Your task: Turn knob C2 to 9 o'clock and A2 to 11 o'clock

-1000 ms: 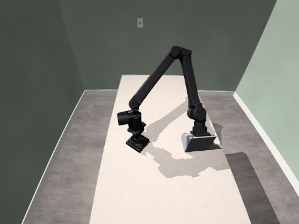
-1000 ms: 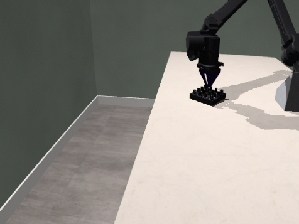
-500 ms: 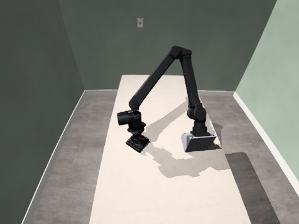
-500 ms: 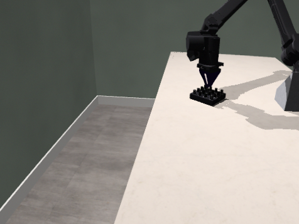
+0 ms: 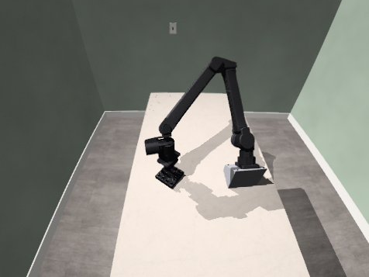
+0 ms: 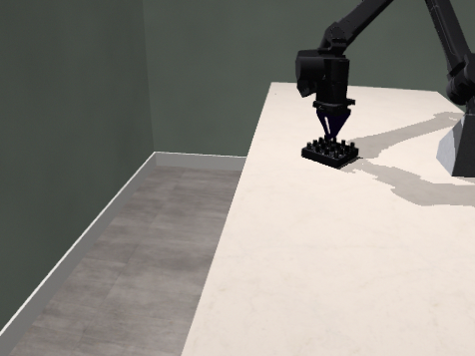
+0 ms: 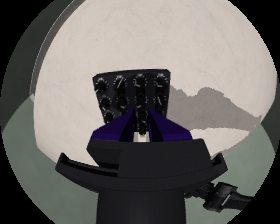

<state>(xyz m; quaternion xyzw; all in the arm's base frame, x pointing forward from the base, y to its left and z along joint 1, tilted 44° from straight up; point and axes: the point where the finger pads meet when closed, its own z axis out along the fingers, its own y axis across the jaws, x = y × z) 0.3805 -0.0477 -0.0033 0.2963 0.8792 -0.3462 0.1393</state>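
The black knob box stands flat on the table. The wrist view shows four columns of black knobs with white lines; the nearest rows are partly hidden by the fingers. The printed names are too small to read, and I see no socket. My gripper points down at the box, its fingertips at about the height of the knob tops. The fingers are slightly open, one on each side of the third column from the left in the wrist view. Whether they touch a knob cannot be made out.
The pale table carries the box near its left edge in the top and exterior views. The arm's grey base stands to the right. The arm's shadow falls to the right of the box.
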